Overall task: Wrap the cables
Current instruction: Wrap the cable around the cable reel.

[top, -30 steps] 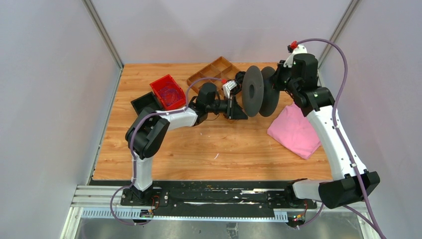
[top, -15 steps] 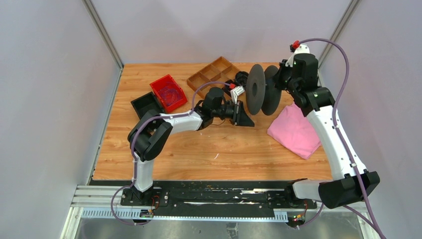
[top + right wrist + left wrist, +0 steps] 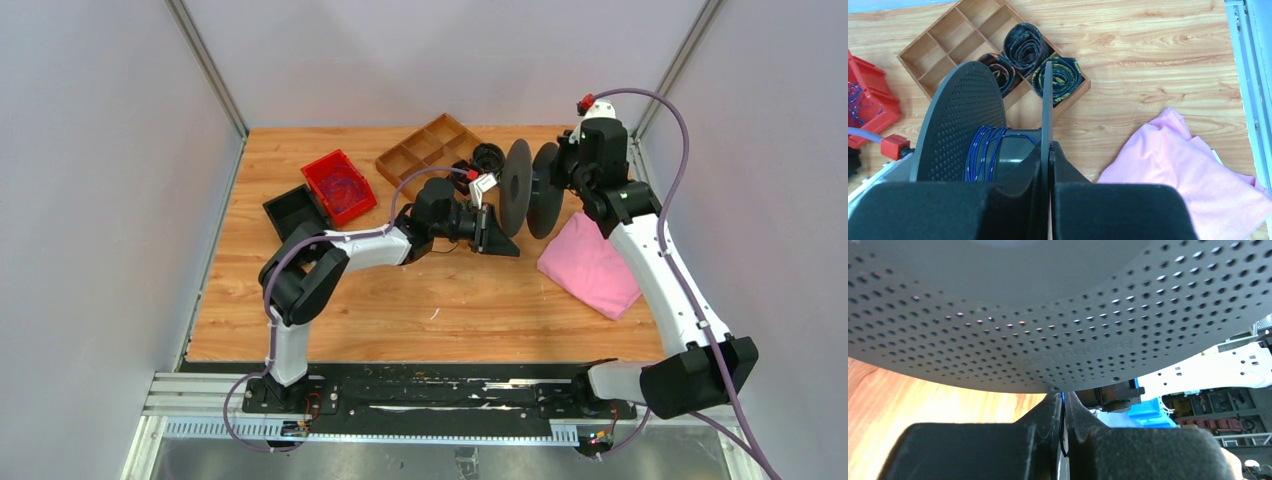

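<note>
Now left jaws pinch the cable point(image 3: 1062, 430) lengthwise toward the spool point(image 3: 968, 110), clamped by right jaws.

The cable point(image 3: 982, 150) is thin and blue, several turns wound snug on the spool point(image 3: 960, 107) hub. One strand runs up between my left fingers point(image 3: 1040, 427); more lie tangled in the red bin point(image 3: 888, 107).

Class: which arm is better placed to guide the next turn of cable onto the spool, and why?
Likely the left: left fingers pinch the cable beside the spool; right fingers clamp its rim.
</note>
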You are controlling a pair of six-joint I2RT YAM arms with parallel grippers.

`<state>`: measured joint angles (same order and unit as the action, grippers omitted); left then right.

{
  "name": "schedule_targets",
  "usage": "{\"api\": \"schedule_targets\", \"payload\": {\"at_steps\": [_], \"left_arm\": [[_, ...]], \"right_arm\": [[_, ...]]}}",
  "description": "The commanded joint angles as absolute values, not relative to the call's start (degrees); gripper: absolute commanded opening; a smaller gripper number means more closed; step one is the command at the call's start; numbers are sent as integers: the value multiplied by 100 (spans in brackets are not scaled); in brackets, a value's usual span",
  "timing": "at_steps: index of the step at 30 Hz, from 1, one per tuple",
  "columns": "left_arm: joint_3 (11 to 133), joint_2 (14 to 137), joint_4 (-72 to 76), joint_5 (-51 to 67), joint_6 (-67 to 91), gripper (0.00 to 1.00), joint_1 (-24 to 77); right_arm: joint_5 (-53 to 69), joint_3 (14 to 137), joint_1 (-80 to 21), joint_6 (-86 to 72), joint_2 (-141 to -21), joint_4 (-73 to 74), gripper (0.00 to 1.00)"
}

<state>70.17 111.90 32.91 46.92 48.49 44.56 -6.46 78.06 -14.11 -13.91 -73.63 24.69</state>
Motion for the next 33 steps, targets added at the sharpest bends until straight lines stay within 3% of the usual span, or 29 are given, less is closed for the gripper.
{"api": "schedule_targets", "payload": {"at_steps": [1,33], "left_arm": [[7294,10890,3524,4744,5054,7,4567],[8399,11465,3533,4429,6528,8,4579]], "right_arm": [[-1087,7730,-1449,-1239,-7219,1968,1],[-1896,6873,-2056,-417,-7025,1253,1]]}}
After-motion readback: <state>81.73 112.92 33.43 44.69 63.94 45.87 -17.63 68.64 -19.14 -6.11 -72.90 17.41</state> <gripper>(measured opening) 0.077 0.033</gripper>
